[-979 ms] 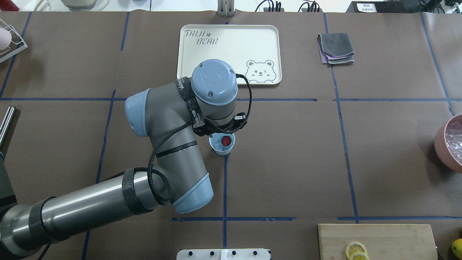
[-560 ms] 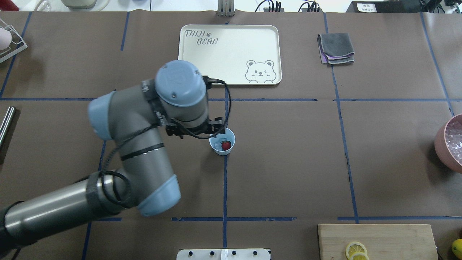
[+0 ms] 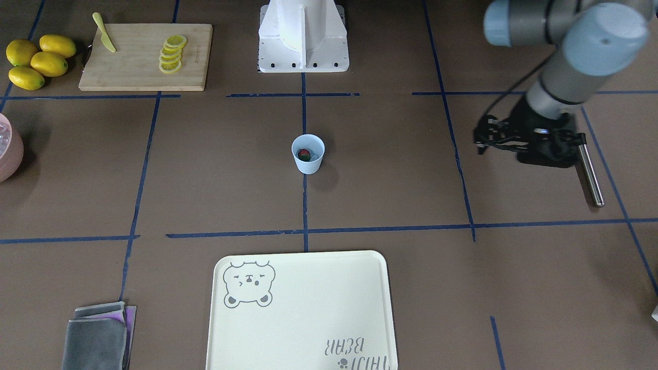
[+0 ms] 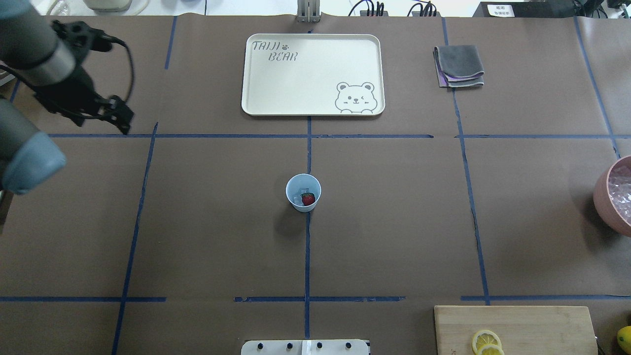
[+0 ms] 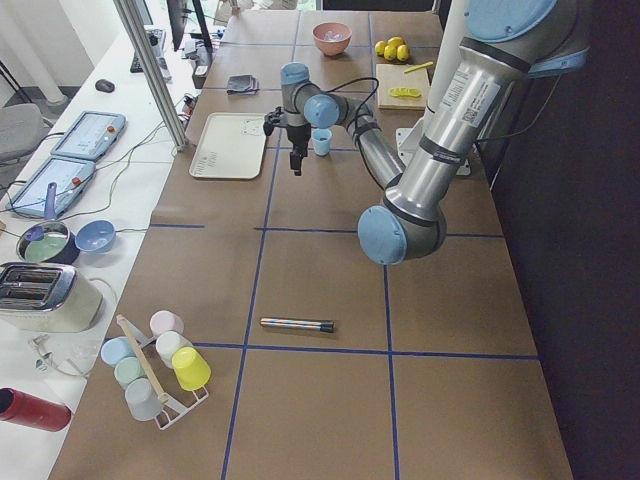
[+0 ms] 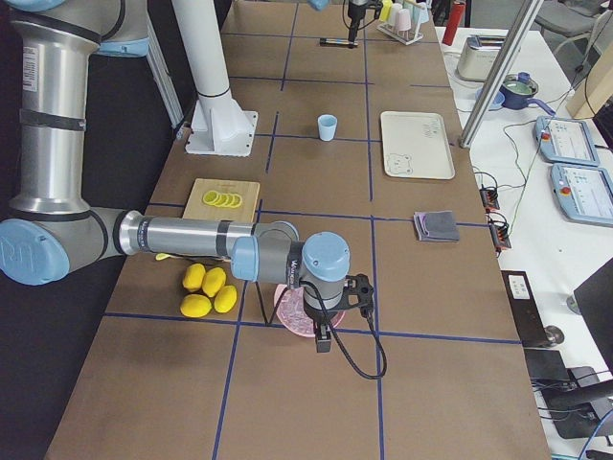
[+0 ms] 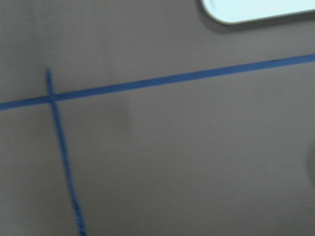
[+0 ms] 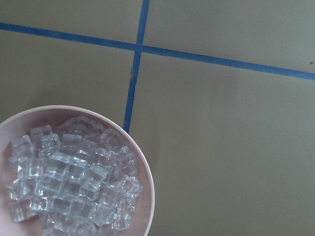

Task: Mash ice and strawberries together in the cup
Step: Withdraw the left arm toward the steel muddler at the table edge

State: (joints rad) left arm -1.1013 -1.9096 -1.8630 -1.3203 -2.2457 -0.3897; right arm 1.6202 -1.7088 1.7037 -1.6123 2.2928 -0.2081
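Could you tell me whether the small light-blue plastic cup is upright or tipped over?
Upright: the light-blue plastic cup stands on its base, mouth up, red strawberry inside.

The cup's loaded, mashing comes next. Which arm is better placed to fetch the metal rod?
Left. The left fingers hang close by the metal rod; the right fingers are far off, at the pink ice bowl.

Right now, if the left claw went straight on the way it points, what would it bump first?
Probably the bare brown table. The left claw points down, and its wrist camera shows only paper and blue tape below, with the tray corner off to the side. Height unclear.
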